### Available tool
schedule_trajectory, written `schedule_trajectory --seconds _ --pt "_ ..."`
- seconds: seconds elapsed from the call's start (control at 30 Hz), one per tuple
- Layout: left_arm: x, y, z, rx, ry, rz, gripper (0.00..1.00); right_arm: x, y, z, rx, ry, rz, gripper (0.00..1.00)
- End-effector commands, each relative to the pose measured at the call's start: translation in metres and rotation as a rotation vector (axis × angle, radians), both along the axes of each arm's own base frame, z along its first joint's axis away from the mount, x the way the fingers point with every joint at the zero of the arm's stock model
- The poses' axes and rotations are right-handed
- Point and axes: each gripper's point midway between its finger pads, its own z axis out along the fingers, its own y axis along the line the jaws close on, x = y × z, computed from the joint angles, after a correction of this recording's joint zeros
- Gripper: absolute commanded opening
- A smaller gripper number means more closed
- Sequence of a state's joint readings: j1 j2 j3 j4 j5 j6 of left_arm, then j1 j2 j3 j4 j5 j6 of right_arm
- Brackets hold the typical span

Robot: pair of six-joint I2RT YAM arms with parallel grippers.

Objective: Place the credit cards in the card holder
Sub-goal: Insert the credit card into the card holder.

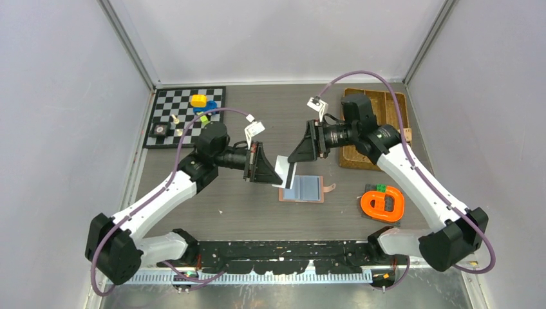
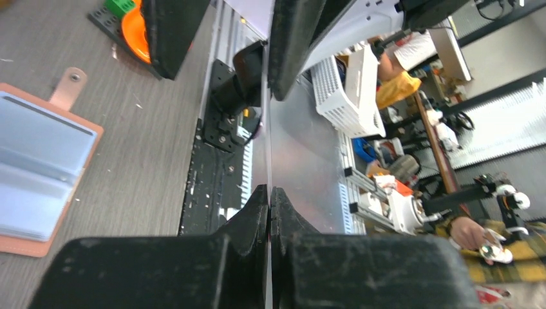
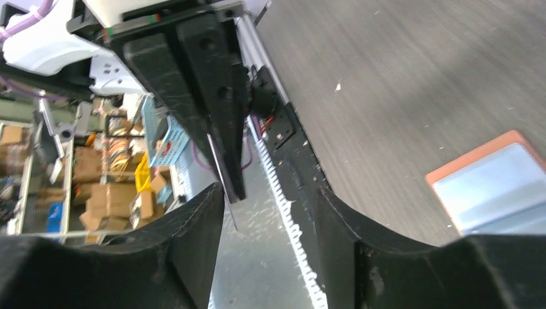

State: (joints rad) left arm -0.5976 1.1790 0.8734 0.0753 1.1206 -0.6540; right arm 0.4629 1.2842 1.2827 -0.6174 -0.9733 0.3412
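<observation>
Left end effector, over the left edge of the card holder, is clamped tight on a pale credit card, which the wrist views show edge-on only. Bare tabletop lies left of the holder. Right end effector gapes wide, the card's far edge between its jaws; contact unclear. Holder lies open, flat; pocket contents unreadable.

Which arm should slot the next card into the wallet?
Left. The left end effector is shut on a thin pale plastic card high above the open salmon-pink bifold card holder; the right end effector is open, gripping nothing.
</observation>
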Motion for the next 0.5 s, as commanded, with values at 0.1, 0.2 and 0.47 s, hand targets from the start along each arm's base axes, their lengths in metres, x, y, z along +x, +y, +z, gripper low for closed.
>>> schedule_trajectory --seconds 0.1,0.2,0.47 --pt "0.021 0.006 0.023 -0.058 -0.150 0.192 0.00 0.023 0.008 0.022 0.163 -0.031 -0.199 0.65" --pt "0.023 0.007 0.021 -0.052 -0.146 0.201 0.00 0.021 0.012 0.015 0.201 0.011 -0.195 0.69" --pt "0.038 0.009 0.010 -0.001 -0.126 0.287 0.00 0.003 0.027 0.011 0.249 0.075 -0.114 0.49"
